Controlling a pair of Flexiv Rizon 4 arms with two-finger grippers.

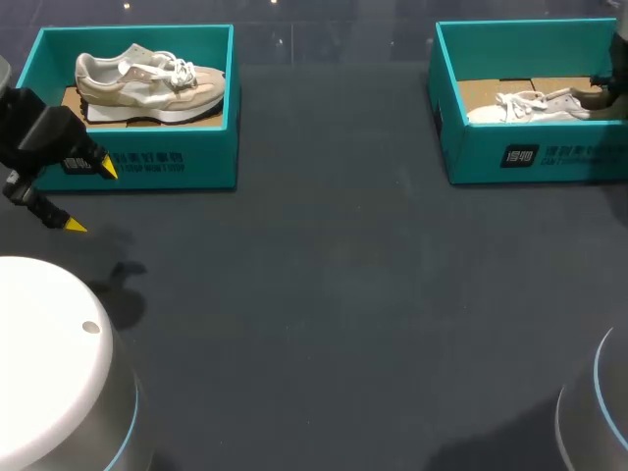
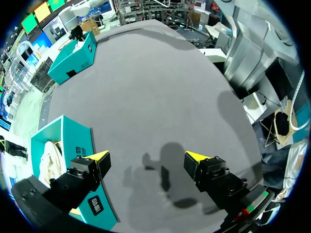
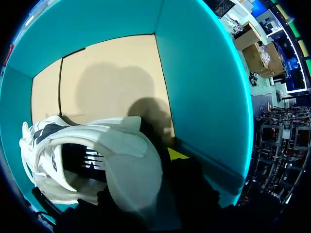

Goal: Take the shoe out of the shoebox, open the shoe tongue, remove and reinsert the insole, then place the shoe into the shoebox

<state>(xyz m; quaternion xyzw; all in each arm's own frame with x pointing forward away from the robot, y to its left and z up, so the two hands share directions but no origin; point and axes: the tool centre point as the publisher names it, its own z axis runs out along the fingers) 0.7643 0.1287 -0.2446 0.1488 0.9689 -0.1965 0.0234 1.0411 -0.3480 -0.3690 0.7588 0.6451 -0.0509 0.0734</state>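
White shoe (image 1: 535,105) is lying in right box (image 1: 530,157), on its sole, long axis running left-right in the head view, toe pointing toward table (image 1: 324,294) centre, heel toward the right. Right gripper (image 1: 608,93) is sitting inside the box right at the heel; cannot tell whether it is gripping. Left gripper (image 1: 91,197) is hovering wide apart over the table, just beside left box (image 1: 147,162), which is holding beige shoe (image 1: 147,83), toe pointing right.
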